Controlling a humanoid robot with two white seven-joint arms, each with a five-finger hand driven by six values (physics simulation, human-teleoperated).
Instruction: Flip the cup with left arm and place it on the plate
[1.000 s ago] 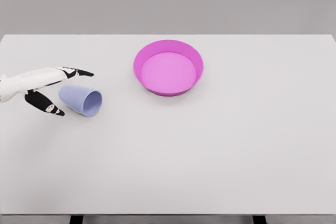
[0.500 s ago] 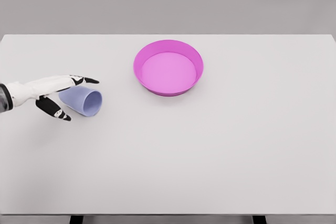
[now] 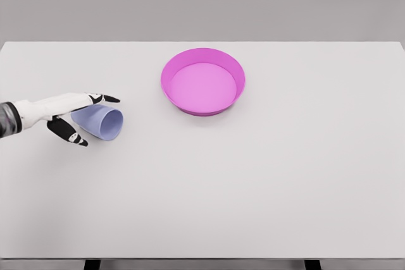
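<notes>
The left hand (image 3: 66, 113) reaches in from the left edge, low over the table (image 3: 253, 188), with its fingers (image 3: 101, 98) stretched out along the far side of the cup (image 3: 99, 121) and the thumb (image 3: 68, 132) splayed down on the near side. The hand is spread around the cup's closed end rather than clamped on it; whether any finger actually touches the cup cannot be told from this view. The cup is pale blue and lies on its side on the table, its base tucked between thumb and fingers and its open mouth pointing away from the hand, to the right and slightly toward the camera. The plate (image 3: 202, 81), a pink round dish with a raised rim, sits well apart from the hand, beyond the fingertips to the right and farther back on the table.
</notes>
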